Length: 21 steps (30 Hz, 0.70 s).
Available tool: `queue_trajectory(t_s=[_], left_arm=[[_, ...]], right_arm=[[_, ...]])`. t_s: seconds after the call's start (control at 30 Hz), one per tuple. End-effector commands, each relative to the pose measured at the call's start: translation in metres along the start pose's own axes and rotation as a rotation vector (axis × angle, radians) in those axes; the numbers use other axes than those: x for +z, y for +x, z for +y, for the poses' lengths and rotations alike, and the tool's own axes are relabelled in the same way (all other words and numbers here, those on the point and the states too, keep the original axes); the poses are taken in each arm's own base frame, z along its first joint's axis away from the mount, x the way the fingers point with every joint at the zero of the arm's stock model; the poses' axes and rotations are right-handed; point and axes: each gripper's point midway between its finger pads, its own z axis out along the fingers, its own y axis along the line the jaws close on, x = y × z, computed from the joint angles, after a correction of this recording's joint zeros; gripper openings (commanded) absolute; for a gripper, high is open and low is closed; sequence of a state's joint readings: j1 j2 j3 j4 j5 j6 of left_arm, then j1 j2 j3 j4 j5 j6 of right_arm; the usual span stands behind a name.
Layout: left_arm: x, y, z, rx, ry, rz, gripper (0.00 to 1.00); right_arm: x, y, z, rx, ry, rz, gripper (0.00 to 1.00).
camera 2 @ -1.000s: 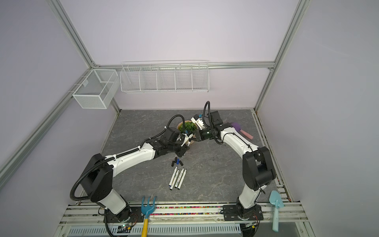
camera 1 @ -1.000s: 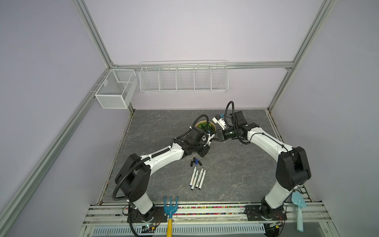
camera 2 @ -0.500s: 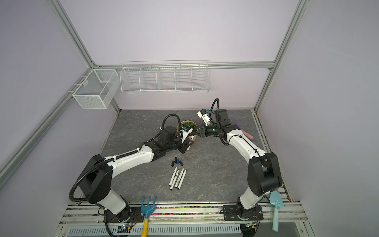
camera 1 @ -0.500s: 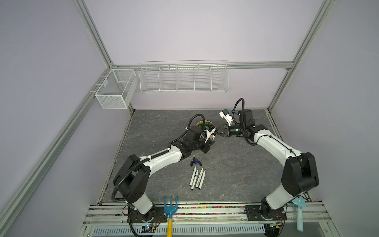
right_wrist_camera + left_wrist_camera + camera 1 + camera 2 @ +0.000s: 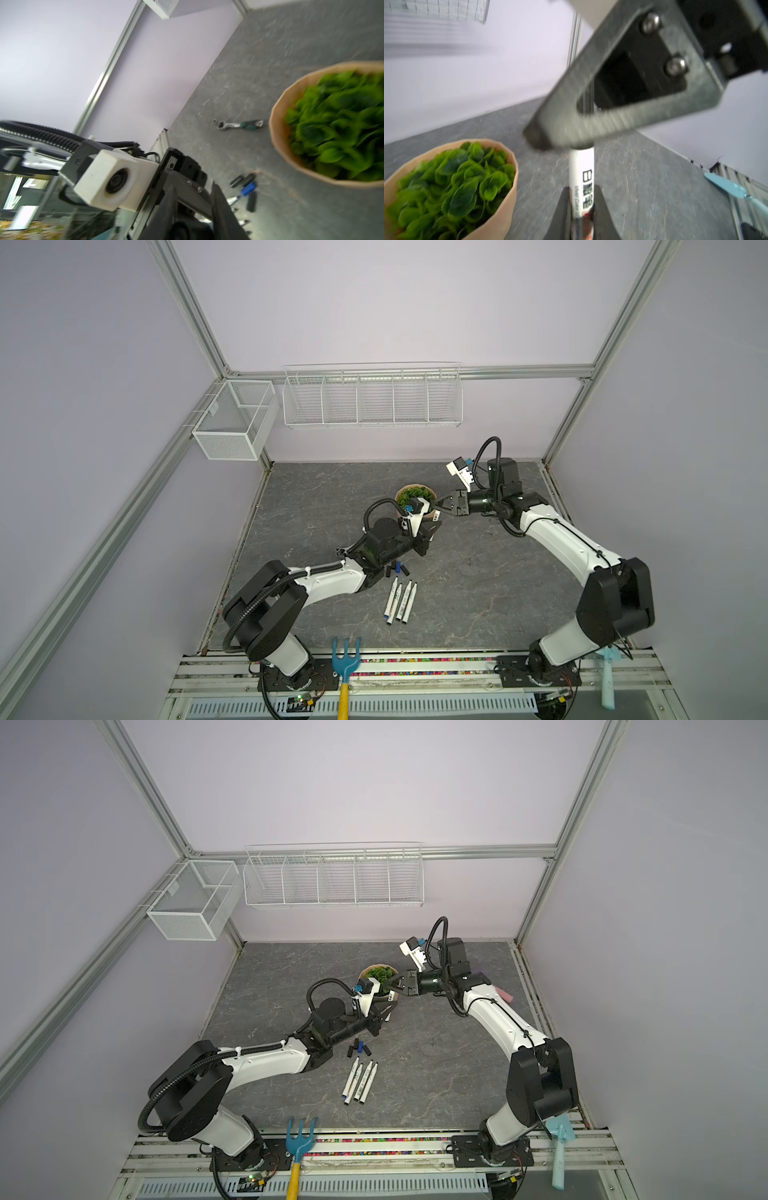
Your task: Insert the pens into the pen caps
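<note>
The left jaws are clamped on a white pen [image 5: 581, 172], gripping its labelled barrel so that it stands upright. The pen's far end is hidden behind one grey finger [image 5: 612, 120] of the right jaws, which crosses it in the left wrist view. In both top views the right jaws stand parted in a narrow V, their tips close to the left arm's wrist camera. Whether they touch the pen cannot be told. Both sets of jaws meet just beside a tan pot [image 5: 502, 212] filled with green leaves, which stands toward the back of the counter [image 5: 316, 506]. Nearer the front, just beside the left forearm, lies a small cluster of pen caps [image 5: 397, 569]. In the right wrist view three black ones and a blue cap [image 5: 248, 188] can be counted. Just in front of them four more pens [image 5: 401, 600] lie side by side, nearly parallel, with their pointed ends toward the caps. A green-handled ratchet wrench [image 5: 239, 124] lies on the counter near the pot. The counter is dark grey with pale veins like stone. Pale lilac walls framed by aluminium posts surround it. A white wire rack [image 5: 372, 398] with several compartments hangs on the back wall, and a white mesh box [image 5: 232, 423] hangs on the left one. On the front rail rest a blue garden fork [image 5: 345, 653] with a yellow handle and, by the right arm's base, a pale blue trowel [image 5: 607, 672].
</note>
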<state>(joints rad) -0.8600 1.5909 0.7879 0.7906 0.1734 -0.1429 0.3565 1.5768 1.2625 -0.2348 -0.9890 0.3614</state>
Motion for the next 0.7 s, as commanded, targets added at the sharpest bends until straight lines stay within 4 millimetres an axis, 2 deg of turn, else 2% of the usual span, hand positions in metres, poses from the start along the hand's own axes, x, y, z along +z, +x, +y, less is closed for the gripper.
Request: queue_trajectory(t_s=[0.0,0.13,0.23,0.37,0.5,0.6,0.67], left_arm=[[-0.004,-0.076,-0.017,0.010,0.063,-0.320,0.00],[0.002,-0.045,-0.002,-0.054,0.014,-0.282,0.00],[-0.006,-0.031,0.016,-0.116,-0.051,-0.275,0.00],[-0.027,-0.012,0.042,-0.168,-0.160,-0.257,0.00],[-0.057,0.010,0.077,-0.243,-0.304,-0.217,0.00],[-0.078,0.027,0.103,-0.275,-0.422,-0.156,0.00],[-0.084,0.044,0.115,-0.261,-0.490,-0.034,0.00]], right_arm=[[0.004,0.009,0.008,0.111,-0.019,0.033,0.52],[-0.015,-0.022,0.020,0.046,0.022,-0.091,0.63],[-0.034,-0.035,0.020,0.003,0.098,-0.184,0.64],[-0.059,-0.043,0.010,-0.028,0.227,-0.300,0.65],[-0.083,-0.046,-0.009,-0.011,0.357,-0.399,0.65],[-0.090,-0.044,-0.017,-0.017,0.421,-0.410,0.65],[-0.089,-0.041,-0.021,-0.013,0.437,-0.400,0.65]])
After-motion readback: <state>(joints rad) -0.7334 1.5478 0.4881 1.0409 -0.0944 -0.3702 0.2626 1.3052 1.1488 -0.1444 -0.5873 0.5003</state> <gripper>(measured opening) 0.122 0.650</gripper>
